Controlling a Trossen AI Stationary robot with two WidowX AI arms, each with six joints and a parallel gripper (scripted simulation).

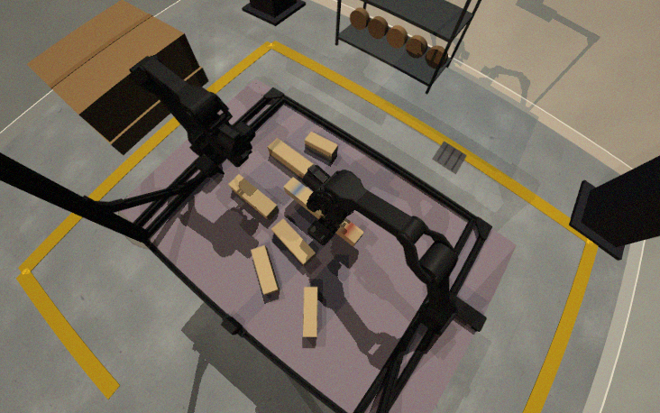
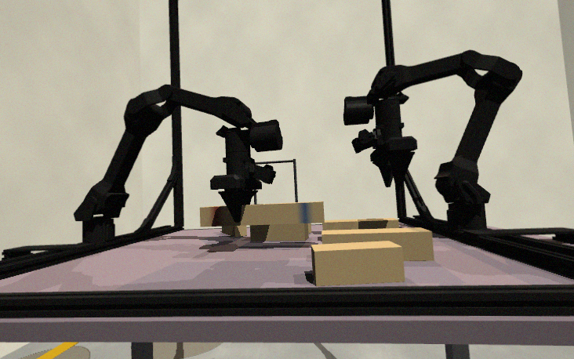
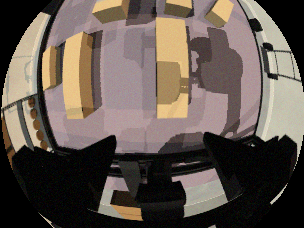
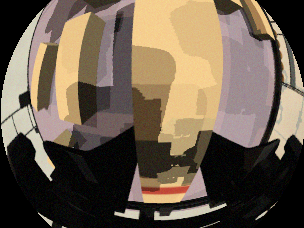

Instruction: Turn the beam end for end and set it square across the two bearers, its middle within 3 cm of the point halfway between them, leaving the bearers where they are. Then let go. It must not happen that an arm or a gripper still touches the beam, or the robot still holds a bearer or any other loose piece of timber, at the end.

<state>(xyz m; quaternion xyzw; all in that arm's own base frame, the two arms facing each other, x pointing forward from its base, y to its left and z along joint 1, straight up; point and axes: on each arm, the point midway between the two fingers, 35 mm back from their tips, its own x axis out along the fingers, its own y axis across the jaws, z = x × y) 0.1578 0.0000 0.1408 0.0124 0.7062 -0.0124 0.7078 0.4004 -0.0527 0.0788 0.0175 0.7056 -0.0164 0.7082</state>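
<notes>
Beam (image 1: 294, 188) (image 2: 274, 213) (image 4: 175, 65) up in the right gripper (image 1: 330, 216) (image 2: 237, 220) (image 4: 173, 131), and from the top you lose its middle behind the gripper and wrist. From the exterior, those fingers hide a slice of it near the red band (image 1: 351, 229) (image 2: 216, 215) (image 4: 165, 190); the right wrist view cuts off its far end. Which blocks are the two bearers, you can't tell, nor whether the beam touches any block beneath it.

Count with me, from the exterior side: one short block (image 1: 320, 144) (image 2: 357, 262) nearest, one long block (image 1: 289, 157) (image 2: 376, 243) just behind, four more plain blocks beyond. That's six, plus the beam, two arms, and past the table five round brown pieces (image 1: 397, 37) on a shelf rack (image 1: 336, 24).

Now the beam itself: long, square-edged, pale tan, lying level above the purple table top (image 1: 209, 272) (image 2: 126, 270), red band towards one end, blue band (image 1: 297, 189) (image 2: 304, 212) towards the other. Right fingers are clamped on its sides. And your left gripper (image 1: 238, 146) (image 2: 394, 186) (image 3: 161, 139)? Spread wide, nothing between the fingers, well apart from the beam.
</notes>
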